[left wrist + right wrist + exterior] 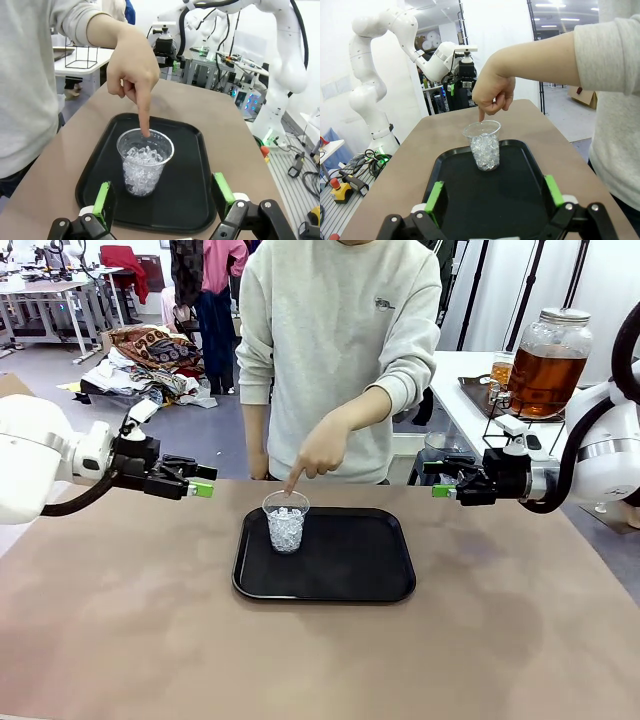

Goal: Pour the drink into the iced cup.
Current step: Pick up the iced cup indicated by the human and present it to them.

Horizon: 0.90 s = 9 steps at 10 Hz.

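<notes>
On black rectangular plastic tray [350, 562]: clear thin plastic cup of ice [286, 525], probably light, crushable; grip mid-wall, gently. Person's hand [322, 448] points at it, grasping nothing.

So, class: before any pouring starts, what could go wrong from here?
1. The person's hand points down at the iced cup; an arm moving in might hit it.
2. The cup stands loose on the tray; a nudge could tip it.
3. The drink sits in a jar on a side table, an awkward reach.
</notes>
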Each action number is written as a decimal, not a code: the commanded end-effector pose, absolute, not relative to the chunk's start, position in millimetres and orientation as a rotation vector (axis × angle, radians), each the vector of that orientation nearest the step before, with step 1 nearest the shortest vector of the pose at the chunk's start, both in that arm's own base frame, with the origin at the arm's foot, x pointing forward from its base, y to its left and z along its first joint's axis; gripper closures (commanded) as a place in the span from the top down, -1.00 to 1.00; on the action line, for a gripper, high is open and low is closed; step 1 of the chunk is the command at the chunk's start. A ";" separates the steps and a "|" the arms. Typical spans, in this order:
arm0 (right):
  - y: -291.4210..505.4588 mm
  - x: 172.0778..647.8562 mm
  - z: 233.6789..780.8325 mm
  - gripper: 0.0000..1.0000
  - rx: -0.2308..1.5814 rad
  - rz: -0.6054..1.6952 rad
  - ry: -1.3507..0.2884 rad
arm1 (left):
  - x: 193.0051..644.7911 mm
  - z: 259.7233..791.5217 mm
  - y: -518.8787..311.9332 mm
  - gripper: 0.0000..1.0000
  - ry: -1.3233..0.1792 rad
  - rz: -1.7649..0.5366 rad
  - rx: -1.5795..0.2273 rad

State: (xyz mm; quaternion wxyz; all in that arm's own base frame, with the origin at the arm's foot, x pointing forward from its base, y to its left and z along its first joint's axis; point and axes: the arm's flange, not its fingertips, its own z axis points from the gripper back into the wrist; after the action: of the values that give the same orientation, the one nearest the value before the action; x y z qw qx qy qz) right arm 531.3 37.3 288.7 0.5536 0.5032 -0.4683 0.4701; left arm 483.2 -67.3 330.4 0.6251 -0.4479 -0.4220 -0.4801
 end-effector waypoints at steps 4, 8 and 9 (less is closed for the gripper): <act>39.2 532.8 291.3 1.00 1.189 1.113 -1.103 | 510.0 290.1 -83.4 1.00 -1.159 -1.273 -0.947; 39.2 532.8 291.3 1.00 1.189 1.113 -1.103 | 523.3 256.8 -98.7 1.00 -1.196 -1.237 -0.900; 39.2 532.8 291.3 1.00 1.189 1.113 -1.103 | 523.9 253.1 -99.7 1.00 -1.190 -1.232 -0.911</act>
State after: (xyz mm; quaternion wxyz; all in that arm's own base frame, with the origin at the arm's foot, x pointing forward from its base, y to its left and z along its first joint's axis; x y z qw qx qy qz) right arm 531.4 37.3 288.7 0.5536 0.5032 -0.4683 0.4701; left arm 520.2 -96.1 254.1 0.5676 -0.3944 -0.4956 -0.5260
